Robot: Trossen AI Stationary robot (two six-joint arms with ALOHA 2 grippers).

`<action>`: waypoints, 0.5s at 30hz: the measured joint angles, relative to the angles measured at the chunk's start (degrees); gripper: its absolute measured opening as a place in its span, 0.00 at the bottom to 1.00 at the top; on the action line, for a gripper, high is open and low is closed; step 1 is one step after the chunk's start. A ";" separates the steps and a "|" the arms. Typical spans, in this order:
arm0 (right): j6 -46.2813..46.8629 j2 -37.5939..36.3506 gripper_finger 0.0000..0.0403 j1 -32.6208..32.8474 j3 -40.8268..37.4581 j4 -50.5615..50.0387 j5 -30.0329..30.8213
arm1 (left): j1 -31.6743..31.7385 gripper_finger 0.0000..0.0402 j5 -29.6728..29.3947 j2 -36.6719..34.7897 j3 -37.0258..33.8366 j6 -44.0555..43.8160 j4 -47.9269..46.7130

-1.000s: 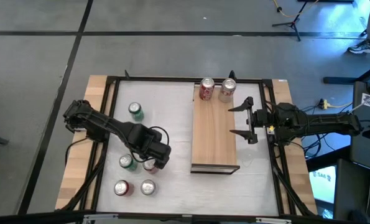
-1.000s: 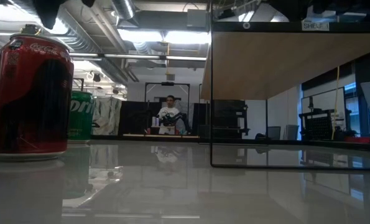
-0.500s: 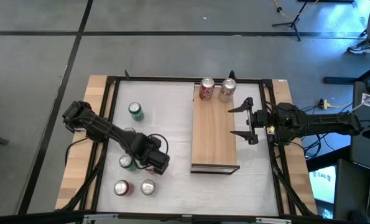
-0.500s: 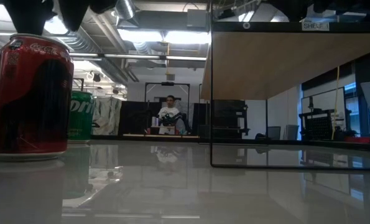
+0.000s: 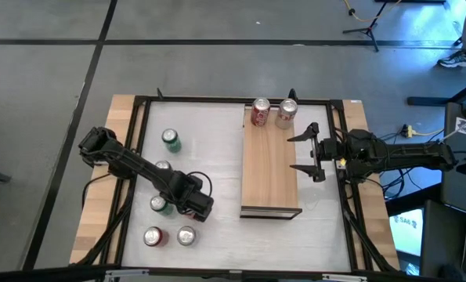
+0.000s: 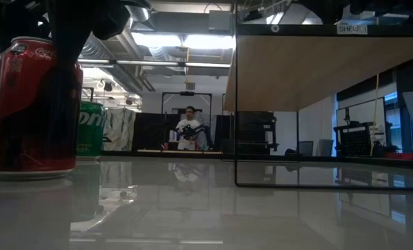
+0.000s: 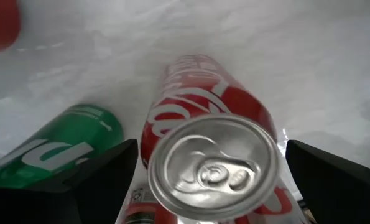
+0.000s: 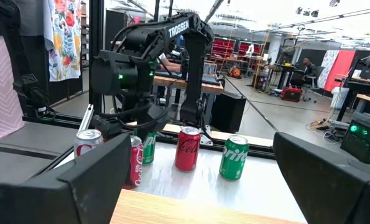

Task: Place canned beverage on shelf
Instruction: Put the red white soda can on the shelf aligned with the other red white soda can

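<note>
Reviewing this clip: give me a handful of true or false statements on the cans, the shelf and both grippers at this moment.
1. Two cans stand at one end of the shelf. True.
2. The left gripper is above a red can, jaws open on either side of it. True.
3. The right gripper holds a green can. False: its jaws are open and empty, beside the shelf.
4. The red can under the left gripper lies on its side. False: it stands upright, lid up.
5. A green can stands next to that red can. True.
</note>
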 joint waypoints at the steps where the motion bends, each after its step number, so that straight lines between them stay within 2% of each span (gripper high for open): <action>1: 0.00 0.00 0.96 0.01 0.00 0.00 0.00 | -0.02 0.99 -0.37 0.00 -0.10 0.02 -0.03; 8: 0.00 0.00 0.96 0.01 0.00 0.00 0.00 | 0.12 0.98 -1.91 0.00 -0.16 0.00 0.02; 15: 0.00 -0.02 0.96 0.01 0.00 0.00 0.00 | 0.31 0.87 -1.99 0.00 -0.16 -0.02 0.28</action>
